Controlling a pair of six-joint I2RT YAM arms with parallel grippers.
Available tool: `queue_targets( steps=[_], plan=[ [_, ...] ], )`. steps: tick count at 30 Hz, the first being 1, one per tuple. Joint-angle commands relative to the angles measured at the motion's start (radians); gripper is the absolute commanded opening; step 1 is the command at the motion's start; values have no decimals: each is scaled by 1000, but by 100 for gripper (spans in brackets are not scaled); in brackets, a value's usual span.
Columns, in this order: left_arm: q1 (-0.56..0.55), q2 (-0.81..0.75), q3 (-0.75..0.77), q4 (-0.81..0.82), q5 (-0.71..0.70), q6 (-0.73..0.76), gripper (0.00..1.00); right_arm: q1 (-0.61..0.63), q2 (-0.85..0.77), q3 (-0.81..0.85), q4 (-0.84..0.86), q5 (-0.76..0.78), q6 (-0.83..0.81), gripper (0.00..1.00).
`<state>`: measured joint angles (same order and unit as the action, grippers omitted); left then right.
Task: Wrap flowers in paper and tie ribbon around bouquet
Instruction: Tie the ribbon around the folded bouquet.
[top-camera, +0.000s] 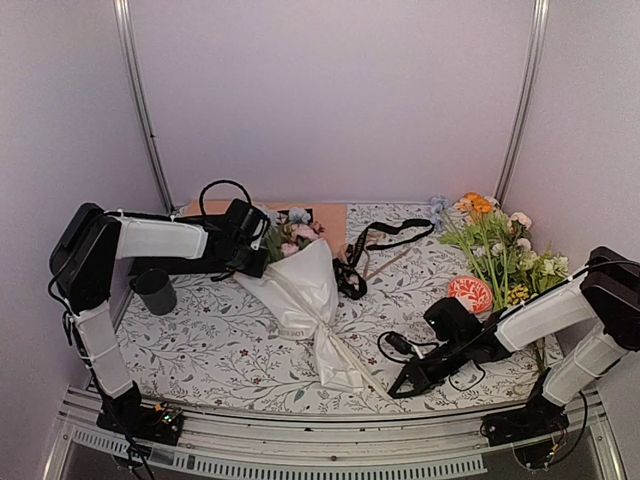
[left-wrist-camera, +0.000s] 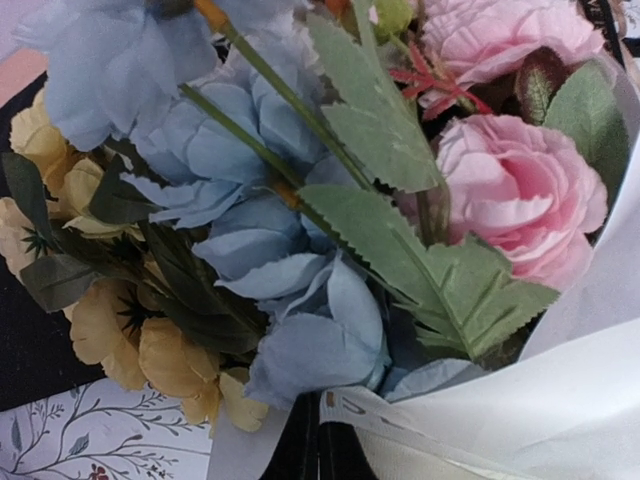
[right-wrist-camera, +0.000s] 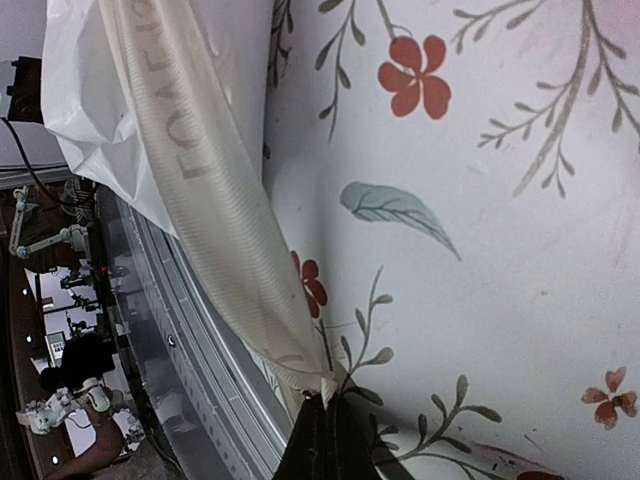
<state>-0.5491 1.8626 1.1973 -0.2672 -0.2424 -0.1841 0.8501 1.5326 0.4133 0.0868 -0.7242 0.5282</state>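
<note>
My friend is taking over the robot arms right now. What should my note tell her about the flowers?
The left gripper is shut at the flower end of the bouquet; what it pinches is hard to tell.
The right gripper is shut on the end of the ribbon, low near the front of the table.
The bouquet lies on the table between the arms.
Done: the flowers are wrapped in the paper, and the ribbon seems to cross the cone.
Left: the tie looks at least partly made, so only finishing it likely remains.
</note>
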Motion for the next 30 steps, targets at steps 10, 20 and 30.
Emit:
queue_targets(
  steps=[10, 20, 30],
  plan=[
    [-5, -206, -38, 66, -42, 20, 0, 35, -133, 423, -626, 47, -87, 1],
    [-3, -137, 63, 70, -49, 80, 0, 121, -133, 332, -529, 15, -30, 0],
    [57, -65, 45, 50, -129, 92, 0, 160, -104, 48, -285, -26, 87, 1]
  ],
)
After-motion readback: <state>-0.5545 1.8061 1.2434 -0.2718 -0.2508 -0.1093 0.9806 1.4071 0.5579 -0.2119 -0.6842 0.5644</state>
